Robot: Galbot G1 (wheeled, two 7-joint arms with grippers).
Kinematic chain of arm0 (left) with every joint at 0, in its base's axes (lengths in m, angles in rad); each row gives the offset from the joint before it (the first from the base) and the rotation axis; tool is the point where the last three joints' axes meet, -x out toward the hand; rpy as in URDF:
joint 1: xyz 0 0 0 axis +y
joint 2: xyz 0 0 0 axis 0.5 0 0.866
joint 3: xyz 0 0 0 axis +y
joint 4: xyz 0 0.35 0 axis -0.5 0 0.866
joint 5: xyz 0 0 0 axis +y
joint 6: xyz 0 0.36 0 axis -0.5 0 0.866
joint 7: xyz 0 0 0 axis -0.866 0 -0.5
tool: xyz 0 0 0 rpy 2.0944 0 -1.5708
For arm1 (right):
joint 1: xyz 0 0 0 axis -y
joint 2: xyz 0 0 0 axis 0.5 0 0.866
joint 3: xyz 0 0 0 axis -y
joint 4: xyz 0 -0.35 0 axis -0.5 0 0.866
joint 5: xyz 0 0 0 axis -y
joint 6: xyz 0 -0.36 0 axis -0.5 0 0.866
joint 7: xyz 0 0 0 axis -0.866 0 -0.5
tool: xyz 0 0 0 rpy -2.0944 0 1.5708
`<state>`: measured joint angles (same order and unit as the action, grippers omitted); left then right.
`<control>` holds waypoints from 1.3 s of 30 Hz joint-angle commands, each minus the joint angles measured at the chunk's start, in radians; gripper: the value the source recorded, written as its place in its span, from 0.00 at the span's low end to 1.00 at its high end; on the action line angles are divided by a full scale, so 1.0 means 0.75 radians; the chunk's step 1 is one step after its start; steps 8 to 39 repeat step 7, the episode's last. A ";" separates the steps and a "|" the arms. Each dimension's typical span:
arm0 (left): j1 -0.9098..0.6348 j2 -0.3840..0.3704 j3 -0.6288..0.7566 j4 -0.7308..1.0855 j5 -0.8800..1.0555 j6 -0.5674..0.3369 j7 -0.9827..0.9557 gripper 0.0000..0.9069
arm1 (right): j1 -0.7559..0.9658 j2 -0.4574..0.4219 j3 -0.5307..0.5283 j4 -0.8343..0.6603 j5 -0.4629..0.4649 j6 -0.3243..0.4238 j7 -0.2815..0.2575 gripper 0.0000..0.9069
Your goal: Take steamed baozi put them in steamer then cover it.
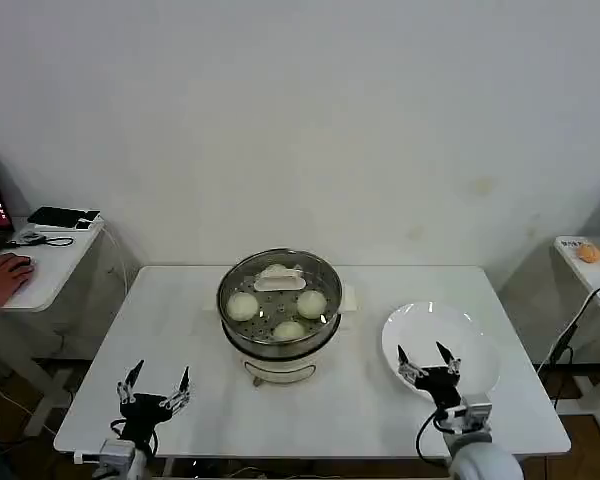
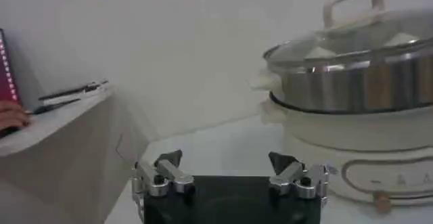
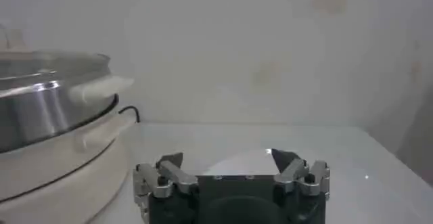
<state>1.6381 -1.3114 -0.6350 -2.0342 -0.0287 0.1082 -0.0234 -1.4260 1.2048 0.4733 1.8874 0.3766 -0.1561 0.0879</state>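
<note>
The steamer (image 1: 278, 340) stands at the middle of the table, a shiny steel pot on a cream base, with a clear glass lid (image 1: 280, 290) resting on it. Through the lid I see three steamed baozi (image 1: 242, 306) on the perforated tray, and a pale shape under the lid's white handle (image 1: 280, 283). My left gripper (image 1: 157, 383) hangs open near the front left edge, empty; its wrist view has the steamer (image 2: 352, 86) off to one side. My right gripper (image 1: 427, 356) is open and empty over the near part of the white plate (image 1: 470, 340).
The plate (image 3: 237, 163) is bare. A small side table (image 1: 50, 265) at the left holds a phone, and a person's hand rests on a mouse there. Another small table (image 1: 590, 262) stands at the right, with a cable hanging beside it.
</note>
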 commanded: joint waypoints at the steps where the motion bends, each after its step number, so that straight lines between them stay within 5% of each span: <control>1: 0.006 0.000 0.011 0.002 -0.015 -0.006 -0.006 1.00 | -0.023 0.019 0.010 0.019 -0.041 -0.001 -0.014 1.00; 39: 0.015 0.012 0.012 0.003 -0.012 -0.016 -0.014 1.00 | -0.020 0.026 0.013 0.006 -0.080 0.007 -0.028 1.00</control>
